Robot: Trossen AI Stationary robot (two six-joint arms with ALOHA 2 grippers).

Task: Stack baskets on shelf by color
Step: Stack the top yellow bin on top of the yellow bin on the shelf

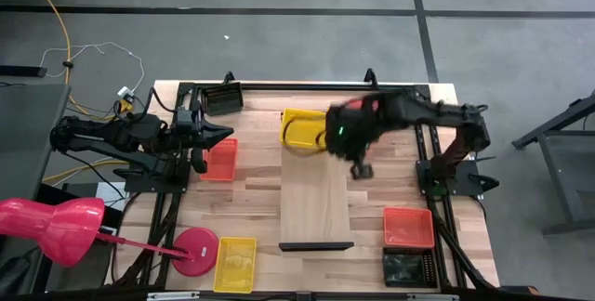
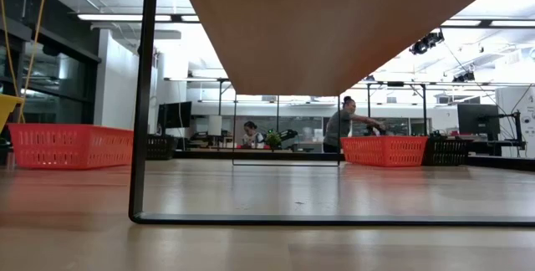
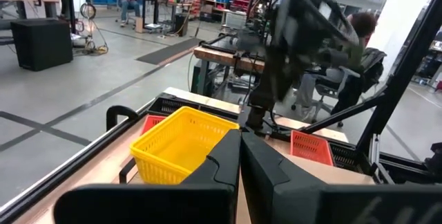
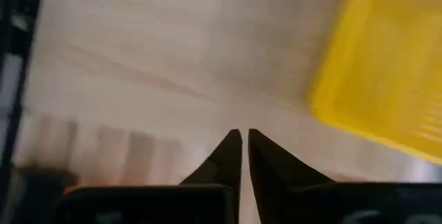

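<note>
The shelf (image 1: 316,189) is a long light-wood board in mid-table, its dark lip (image 1: 316,245) at the near end. A yellow basket (image 1: 302,129) sits on the shelf's far end and shows again as the yellow basket (image 4: 387,65) and the yellow basket (image 3: 183,144). My right gripper (image 1: 361,166) hangs over the shelf's right edge, just nearer than that basket, shut and empty (image 4: 243,141). My left gripper (image 1: 223,138), also shut (image 3: 239,144), waits at the table's left beside a red-orange basket (image 1: 220,159).
A black basket (image 1: 223,97) lies at the far left, another yellow basket (image 1: 235,264) at the near left by the pink lamp base (image 1: 195,250). A red-orange basket (image 1: 409,227) and a black basket (image 1: 409,267) lie near right. People sit in the room behind.
</note>
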